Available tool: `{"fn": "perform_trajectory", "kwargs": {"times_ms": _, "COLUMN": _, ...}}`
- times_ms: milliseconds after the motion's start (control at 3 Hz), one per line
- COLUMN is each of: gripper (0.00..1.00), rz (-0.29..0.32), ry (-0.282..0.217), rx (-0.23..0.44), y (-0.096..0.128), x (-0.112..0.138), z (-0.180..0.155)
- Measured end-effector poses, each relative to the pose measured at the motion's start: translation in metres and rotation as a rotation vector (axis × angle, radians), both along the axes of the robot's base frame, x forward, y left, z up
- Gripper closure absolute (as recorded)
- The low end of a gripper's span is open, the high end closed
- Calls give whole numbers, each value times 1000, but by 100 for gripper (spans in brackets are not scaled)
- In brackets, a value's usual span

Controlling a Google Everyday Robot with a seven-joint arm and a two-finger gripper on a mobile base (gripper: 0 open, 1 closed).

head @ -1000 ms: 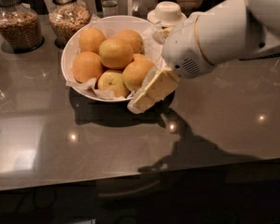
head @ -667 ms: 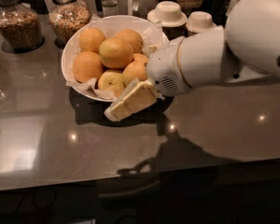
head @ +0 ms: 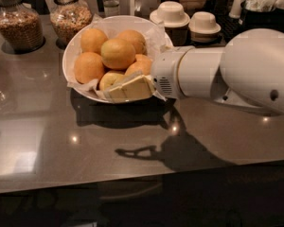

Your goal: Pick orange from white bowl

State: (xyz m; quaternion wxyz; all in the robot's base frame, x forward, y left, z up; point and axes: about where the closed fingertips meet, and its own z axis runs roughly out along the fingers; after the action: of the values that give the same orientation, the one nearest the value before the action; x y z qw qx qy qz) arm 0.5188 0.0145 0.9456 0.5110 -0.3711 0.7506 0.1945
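- Dark, glossy worktop fills the lower frame, with my arm's shadow across it.
- My gripper has swung leftward from the bowl's right side. It now lies level along the near rim of the white bowl, centre frame. I cannot tell how far open it is, but it holds nothing.
- I judge the reach nearly done and the grasp not yet made.
- The orange sits in the bowl just behind the gripper, slightly above it, beside a paler fruit, with others heaped beyond.
- Farthest back, a glass jar stands upper left.
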Motion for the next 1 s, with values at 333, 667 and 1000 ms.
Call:
{"fn": "perform_trajectory", "kwargs": {"times_ms": 333, "gripper": 0, "rz": -58, "ry": -50, "rx": 21, "y": -5, "x": 14, "z": 13}}
{"fn": "perform_trajectory", "kwargs": {"times_ms": 667, "gripper": 0, "rz": -58, "ry": -50, "rx": 21, "y": -5, "x": 14, "z": 13}}
{"fn": "perform_trajectory", "kwargs": {"times_ms": 1000, "gripper": 0, "rz": -86, "ry": -25, "rx": 24, "y": -8, "x": 25, "z": -11}}
